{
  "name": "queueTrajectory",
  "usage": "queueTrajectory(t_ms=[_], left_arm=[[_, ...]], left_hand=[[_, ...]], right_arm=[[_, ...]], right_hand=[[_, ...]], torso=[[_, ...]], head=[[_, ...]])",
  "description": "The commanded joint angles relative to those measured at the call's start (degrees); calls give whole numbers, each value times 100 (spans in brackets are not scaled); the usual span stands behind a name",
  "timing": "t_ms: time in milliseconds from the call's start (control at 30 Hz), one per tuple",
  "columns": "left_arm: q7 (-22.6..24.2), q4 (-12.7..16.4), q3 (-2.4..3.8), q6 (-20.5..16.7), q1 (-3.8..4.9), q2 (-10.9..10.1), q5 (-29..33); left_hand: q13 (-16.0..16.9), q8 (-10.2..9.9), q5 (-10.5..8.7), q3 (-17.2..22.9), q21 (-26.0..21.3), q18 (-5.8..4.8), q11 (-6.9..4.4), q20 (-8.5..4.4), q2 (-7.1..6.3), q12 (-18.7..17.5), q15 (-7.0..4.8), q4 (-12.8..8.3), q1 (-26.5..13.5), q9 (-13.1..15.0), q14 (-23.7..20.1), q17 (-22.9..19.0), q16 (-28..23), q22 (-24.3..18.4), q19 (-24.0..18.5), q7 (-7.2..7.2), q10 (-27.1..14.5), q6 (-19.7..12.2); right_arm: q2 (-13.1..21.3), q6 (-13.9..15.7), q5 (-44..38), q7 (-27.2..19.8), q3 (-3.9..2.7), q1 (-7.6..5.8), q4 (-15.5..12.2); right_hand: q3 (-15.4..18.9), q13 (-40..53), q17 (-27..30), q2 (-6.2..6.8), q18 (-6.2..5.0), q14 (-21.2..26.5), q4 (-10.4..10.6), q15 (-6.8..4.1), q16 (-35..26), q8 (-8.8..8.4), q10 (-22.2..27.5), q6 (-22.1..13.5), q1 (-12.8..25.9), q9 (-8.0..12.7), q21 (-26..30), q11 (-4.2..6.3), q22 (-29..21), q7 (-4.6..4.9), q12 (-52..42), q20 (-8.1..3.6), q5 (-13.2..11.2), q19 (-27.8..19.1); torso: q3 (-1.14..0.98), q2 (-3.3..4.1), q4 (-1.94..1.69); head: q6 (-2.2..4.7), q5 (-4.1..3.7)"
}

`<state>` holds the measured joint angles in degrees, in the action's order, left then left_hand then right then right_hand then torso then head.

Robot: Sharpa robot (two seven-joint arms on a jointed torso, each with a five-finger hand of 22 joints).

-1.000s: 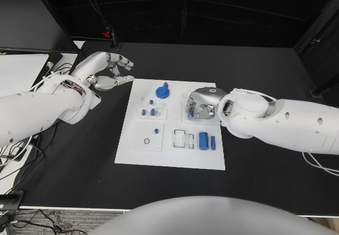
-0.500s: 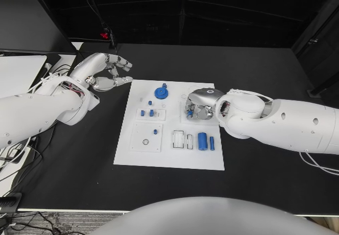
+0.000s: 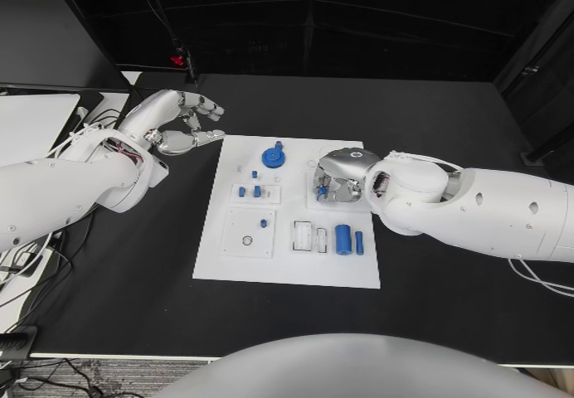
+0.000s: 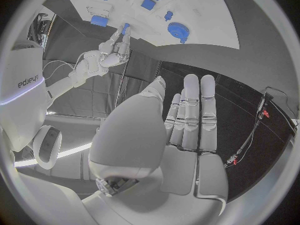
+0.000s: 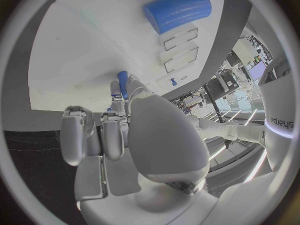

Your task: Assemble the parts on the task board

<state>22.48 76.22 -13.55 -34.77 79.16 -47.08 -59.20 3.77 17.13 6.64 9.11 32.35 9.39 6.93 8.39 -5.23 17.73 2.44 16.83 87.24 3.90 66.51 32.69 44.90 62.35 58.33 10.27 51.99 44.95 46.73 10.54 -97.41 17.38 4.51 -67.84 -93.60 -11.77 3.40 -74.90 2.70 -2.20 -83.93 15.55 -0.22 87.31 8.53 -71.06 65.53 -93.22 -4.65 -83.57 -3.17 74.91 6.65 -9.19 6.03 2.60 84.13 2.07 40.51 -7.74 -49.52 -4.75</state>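
Two hands, left hand [image 3: 179, 120] spread empty, right hand [image 3: 338, 176] seemingly pinching blue part [image 5: 122, 78], "sharpa" lettering.

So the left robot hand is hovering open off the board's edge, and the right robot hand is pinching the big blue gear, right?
Not quite. The right robot hand pinches a small blue peg, as the right wrist view shows; the blue gear lies untouched on the task board in the head view. The left robot hand does hover open off the board's edge.
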Motion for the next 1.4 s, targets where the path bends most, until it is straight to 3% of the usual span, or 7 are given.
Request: queueTrajectory(t_ms=[33, 267, 433, 667, 1033, 1200, 1400], left_arm=[[27, 7, 5, 14, 9, -5, 27], [30, -4, 5, 15, 9, -10, 27], [32, -32, 5, 21, 8, 4, 27], [35, -59, 5, 32, 6, 47, 27], [36, -53, 5, 32, 6, 64, 27], [41, -50, 5, 36, 6, 70, 27], [41, -36, 5, 38, 7, 75, 27]], left_hand=[[-4, -12, 38, -28, -35, 102, -3, 3, 40, 37, 9, -8, -6, 5, 29, -8, -30, -6, 45, 6, 22, 22], [-4, -12, 38, -28, -35, 102, -3, 3, 40, 37, 9, -8, -6, 5, 29, -8, -30, -6, 45, 6, 22, 22], [-4, -11, 40, -28, -38, 102, -4, 3, 41, 38, 8, -9, -4, 5, 30, -9, -30, -7, 47, 5, 24, 26], [-4, -11, 40, -28, -38, 102, -4, 3, 41, 38, 8, -9, -4, 5, 30, -9, -30, -7, 47, 5, 24, 26], [-4, -11, 40, -28, -38, 102, -4, 3, 41, 38, 8, -9, -4, 5, 30, -9, -30, -7, 47, 5, 24, 26], [-4, -11, 40, -28, -38, 102, -4, 3, 41, 38, 8, -9, -4, 5, 30, -9, -30, -7, 47, 5, 24, 26], [-4, -11, 40, -28, -38, 102, -4, 3, 41, 38, 8, -9, -4, 5, 30, -9, -30, -7, 47, 5, 24, 26]], right_arm=[[41, 470, -105, -143, -7, -13, -33], [260, 867, -54, -332, -13, -17, -284], [402, 1218, 94, -695, -23, -125, -540], [191, 1438, 180, -1090, -28, -203, -607], [-557, 1099, 409, -1460, -26, -213, -415], [-919, 820, 293, -1581, -23, -162, -251], [-1182, 462, 100, -1579, -21, -63, -101]], right_hand=[[-44, 5, -516, -28, 18, -420, 11, -55, 20, 18, -35, 38, -101, -42, -22, -2, 1065, 0, 48, -43, 8, 147], [-44, 4, -508, -5, 19, -418, 55, -57, 17, 3, -47, 34, -63, -35, -22, -11, 1066, 7, 107, -53, 8, 148], [-44, 4, -513, 4, 23, -420, 64, -57, 18, -2, -51, 34, -57, -34, -35, -11, 1076, 6, 122, -55, 8, 158], [-47, 5, -532, 24, 37, -424, 62, -58, 23, -6, -62, 39, -64, -32, -77, -7, 1106, 3, 145, -57, 9, 188], [-90, 5, -550, 11, 37, -428, 56, -62, 29, -16, -87, 51, -102, -28, -76, -6, 1105, 4, 196, -62, 11, 188], [-109, 4, -557, 11, 35, -430, 44, -61, 31, -24, -91, 52, -125, -26, -70, -8, 1102, 8, 224, -62, 12, 184], [-117, 4, -563, 13, 32, -431, 38, -59, 32, -29, -92, 52, -134, -24, -62, -12, 1096, 12, 241, -62, 12, 179]], torso=[[-2, 0, 4], [2, -4, 9], [3, -5, 9], [0, 7, -8], [1, 9, -17], [5, -3, -18], [5, 8, -13]], head=[[10, 24], [15, 74], [7, 147], [-4, 356], [-48, 927], [-48, 1085], [-48, 1133]])
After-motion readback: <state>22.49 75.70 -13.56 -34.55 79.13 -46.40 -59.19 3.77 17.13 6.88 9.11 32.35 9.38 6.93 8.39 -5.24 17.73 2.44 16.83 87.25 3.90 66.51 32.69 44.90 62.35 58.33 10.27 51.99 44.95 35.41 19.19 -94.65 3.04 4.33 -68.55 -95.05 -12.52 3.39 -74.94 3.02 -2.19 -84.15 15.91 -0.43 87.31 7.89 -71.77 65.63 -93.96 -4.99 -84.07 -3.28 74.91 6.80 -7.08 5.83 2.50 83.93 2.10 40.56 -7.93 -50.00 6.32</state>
